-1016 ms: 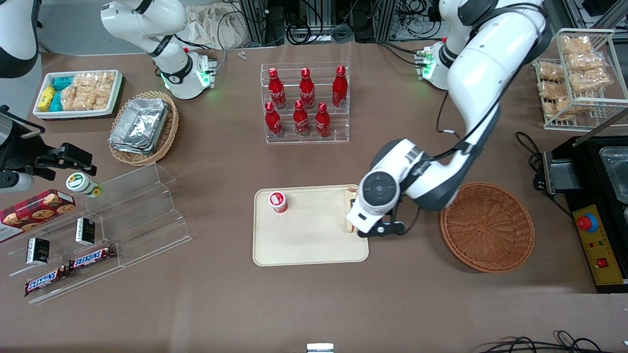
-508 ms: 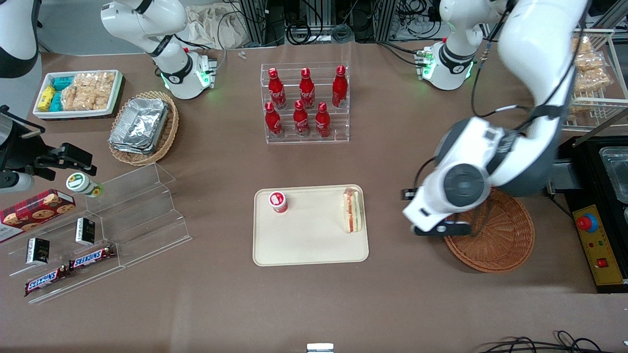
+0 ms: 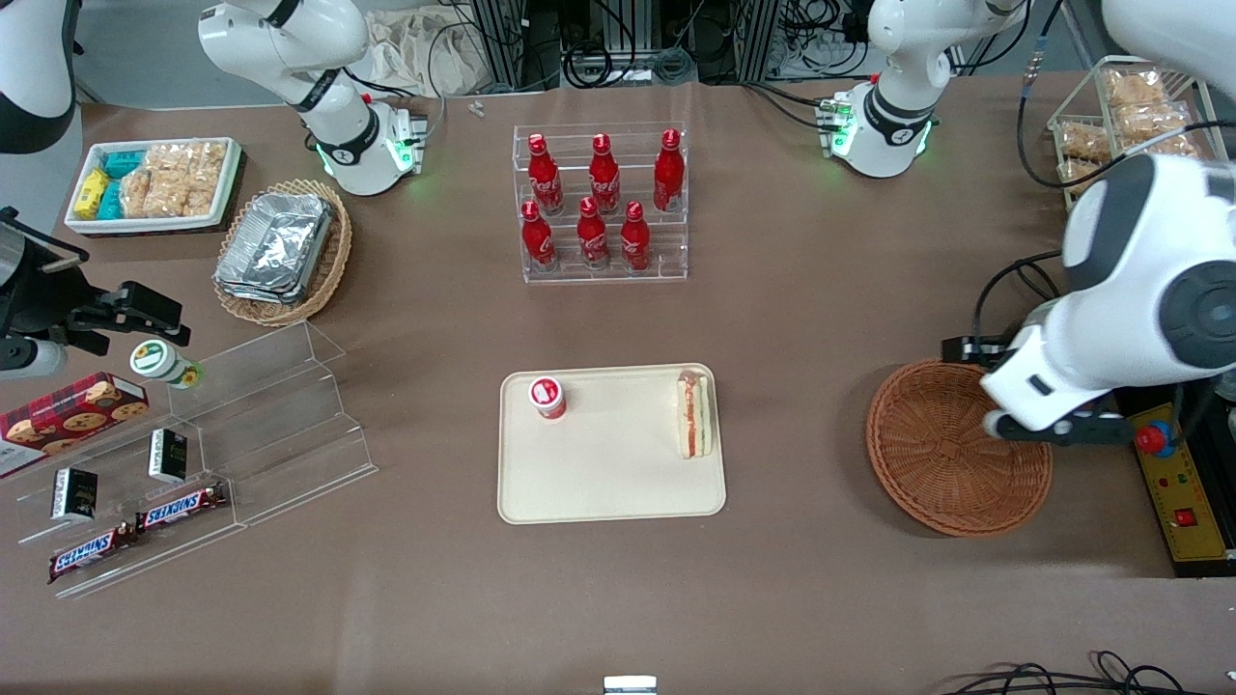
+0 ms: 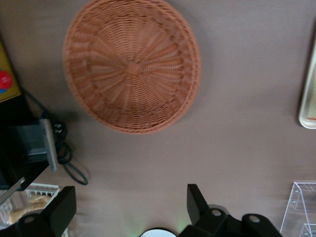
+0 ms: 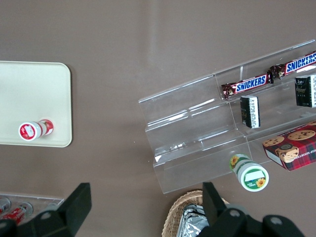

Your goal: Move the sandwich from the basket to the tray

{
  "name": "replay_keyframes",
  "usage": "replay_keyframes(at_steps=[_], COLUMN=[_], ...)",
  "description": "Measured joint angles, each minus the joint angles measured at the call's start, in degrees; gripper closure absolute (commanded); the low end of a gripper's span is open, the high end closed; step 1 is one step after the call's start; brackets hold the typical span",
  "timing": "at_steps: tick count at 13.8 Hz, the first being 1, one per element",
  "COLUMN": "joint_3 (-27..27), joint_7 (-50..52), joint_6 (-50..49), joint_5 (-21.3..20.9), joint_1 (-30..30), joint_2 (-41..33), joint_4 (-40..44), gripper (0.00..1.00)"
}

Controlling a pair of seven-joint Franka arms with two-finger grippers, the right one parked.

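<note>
Now the sandwich (image 3: 694,415) lies flat on the tray (image 3: 610,483), at the tray's short edge nearest the basket (image 3: 951,454), with its red and green filling edge facing up. On the same tray, well apart from the sandwich and toward the parked arm's end, a small red-capped bottle (image 3: 547,397) lies near the tray's corner. The basket sits on the brown table (image 3: 792,319), beside the tray toward the working arm's end, with a strip of table between them, and nothing shows inside its woven bowl (image 4: 132,66). The gripper (image 4: 131,212) hangs above the table just by the basket's rim, off the tray entirely; its 2 fingers (image 4: 196,201) stand spread apart with nothing between them. A clear rack with 6 red bottles (image 3: 601,203) stands farther from the front camera than the tray
</note>
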State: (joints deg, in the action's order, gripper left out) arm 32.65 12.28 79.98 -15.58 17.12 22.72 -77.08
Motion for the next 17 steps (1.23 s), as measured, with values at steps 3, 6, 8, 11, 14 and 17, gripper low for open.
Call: replay_keyframes(at_steps=[3,6,8,11,14,17], joint_3=[-0.1,-0.1,-0.1,-0.2,-3.8,-20.2], joint_7=[-0.2,-0.2,-0.2,-0.3,-0.5,-5.0], joint_6=[-1.3,-1.2,-0.8,0.5,1.7,3.2], joint_5=[0.0,0.0,0.0,0.0,0.4,6.1], joint_1=[2.4,4.2,5.3,6.5,3.6,-8.5], joint_2=[-1.5,-1.6,-1.6,-1.6,-1.7,-2.5], joint_4=[0.0,-0.2,-0.2,-0.2,-0.2,-0.2], gripper=[0.01,0.0,0.0,0.0,0.0,0.0])
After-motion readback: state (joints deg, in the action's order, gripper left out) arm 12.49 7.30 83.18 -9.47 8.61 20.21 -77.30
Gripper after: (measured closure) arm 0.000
